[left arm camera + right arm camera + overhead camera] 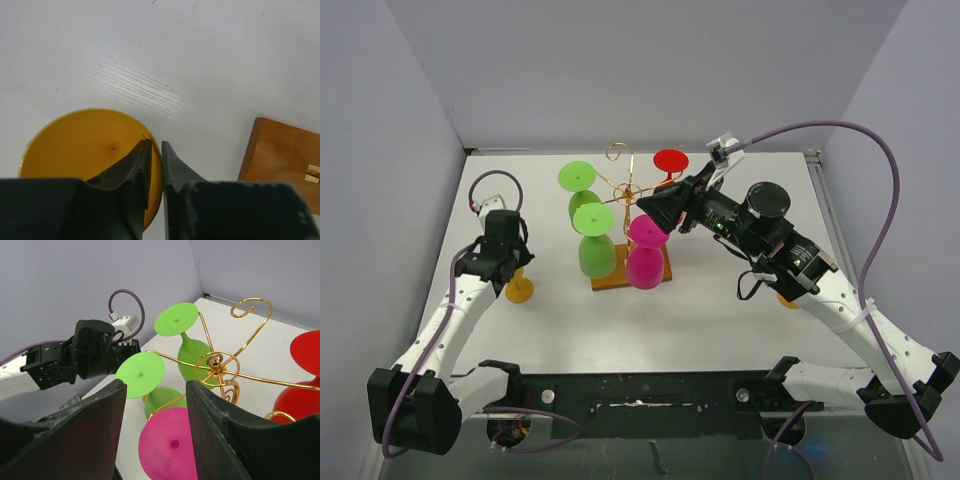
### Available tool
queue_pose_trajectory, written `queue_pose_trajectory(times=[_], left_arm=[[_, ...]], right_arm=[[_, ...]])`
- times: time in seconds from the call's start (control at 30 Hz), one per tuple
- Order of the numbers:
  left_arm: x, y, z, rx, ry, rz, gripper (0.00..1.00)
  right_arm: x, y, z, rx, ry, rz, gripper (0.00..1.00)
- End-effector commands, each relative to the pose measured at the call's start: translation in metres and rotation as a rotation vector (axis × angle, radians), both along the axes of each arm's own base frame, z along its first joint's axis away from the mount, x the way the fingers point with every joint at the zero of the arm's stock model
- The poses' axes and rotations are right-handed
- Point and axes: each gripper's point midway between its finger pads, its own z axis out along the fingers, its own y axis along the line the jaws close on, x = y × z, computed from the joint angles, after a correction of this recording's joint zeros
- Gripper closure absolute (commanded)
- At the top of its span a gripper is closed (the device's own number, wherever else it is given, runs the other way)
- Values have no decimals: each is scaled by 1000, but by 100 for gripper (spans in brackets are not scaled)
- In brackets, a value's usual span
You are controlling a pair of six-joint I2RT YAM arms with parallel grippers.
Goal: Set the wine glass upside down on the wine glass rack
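Note:
A yellow wine glass (520,290) stands upright on the white table at the left, its open bowl facing up. My left gripper (508,262) (155,144) reaches down onto it, its two fingers closed on the right rim of that bowl. The wine glass rack (630,188) (216,362), gold wire on a wooden base (285,160), stands mid-table. Two green glasses (592,240), a pink one (646,255) and a red one (670,160) hang on it upside down. My right gripper (655,212) (155,385) is open, hovering above the pink glass's foot (172,445).
Another orange-yellow object (786,298) lies half hidden under the right arm. Grey walls close the table at the back and both sides. The left arm's purple cable (495,185) loops above its wrist.

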Motion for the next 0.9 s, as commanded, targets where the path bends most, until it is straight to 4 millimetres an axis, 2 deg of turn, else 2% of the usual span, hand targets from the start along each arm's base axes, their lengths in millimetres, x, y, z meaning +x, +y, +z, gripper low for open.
queue_pose_trajectory(times=[0.0, 0.03, 0.27, 0.4, 0.53, 0.6, 0.77, 0.87], left_arm=[[12, -7, 28, -19, -63, -53, 97], [12, -7, 36, -7, -73, -66, 100], [7, 9, 81, 74, -157, -48, 100], [0, 14, 124, 81, -275, -35, 100], [-11, 20, 180, 90, -424, -22, 100], [-18, 21, 216, 76, -533, -18, 100], [-43, 10, 306, -39, -871, -60, 100], [-57, 3, 344, -113, -1026, -91, 100]], right_arm=[[5, -4, 15, 26, -41, -29, 49], [6, -3, 15, 24, -36, -31, 49], [6, 4, 26, 69, 5, -7, 49], [4, 6, 34, 107, 23, 3, 48], [7, 8, 42, 155, 38, -6, 48], [10, 9, 45, 188, 47, -9, 46], [13, 21, 53, 286, 80, 28, 43], [15, 27, 58, 347, 88, 58, 43]])
